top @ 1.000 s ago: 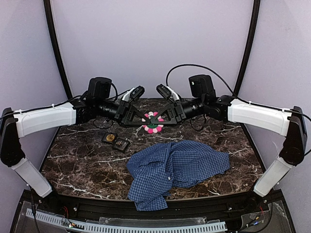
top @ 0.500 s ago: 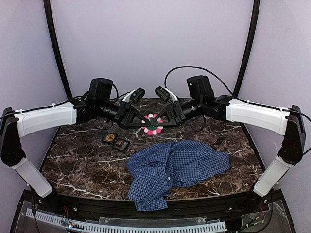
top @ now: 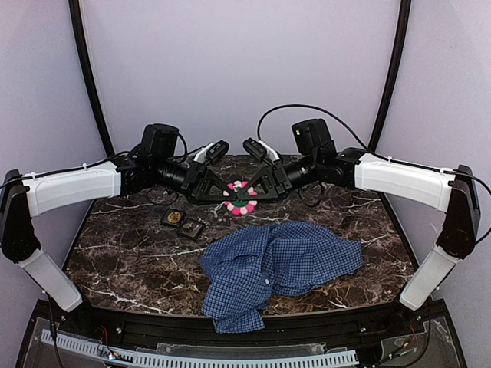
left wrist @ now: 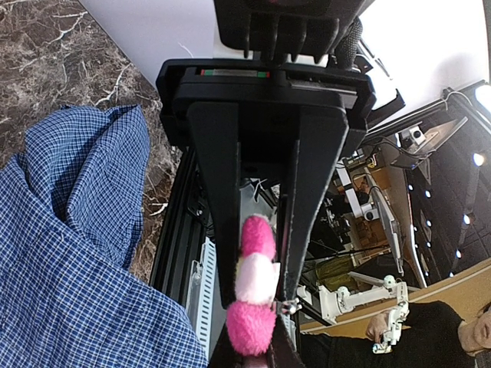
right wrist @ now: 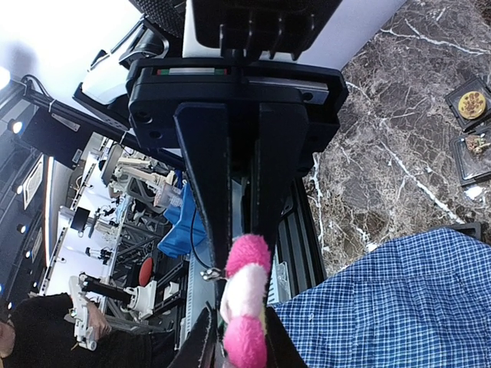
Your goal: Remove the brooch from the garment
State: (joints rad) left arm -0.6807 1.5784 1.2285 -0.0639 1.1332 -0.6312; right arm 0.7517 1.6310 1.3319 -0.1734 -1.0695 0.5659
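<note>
The brooch (top: 242, 199) is a fuzzy pink and white flower with a green centre. It hangs in the air over the back middle of the table, held from both sides. My left gripper (top: 230, 194) is shut on its left edge, and its petals (left wrist: 253, 284) sit between the fingers. My right gripper (top: 254, 192) is shut on its right edge (right wrist: 245, 307). A small metal pin (right wrist: 210, 273) sticks out beside it. The garment, a blue checked shirt (top: 276, 264), lies crumpled on the table in front, apart from the brooch. It also shows in the left wrist view (left wrist: 69, 253) and the right wrist view (right wrist: 406, 299).
Two small open black cases (top: 182, 221) with badges lie on the marble table (top: 123, 253) at left of centre; they also show in the right wrist view (right wrist: 469, 103). The shirt's lower end hangs over the table's front edge (top: 230, 318).
My right arm has edged a little to the left, toward the left gripper. The brooch stays held between both grippers at about the same spot.
</note>
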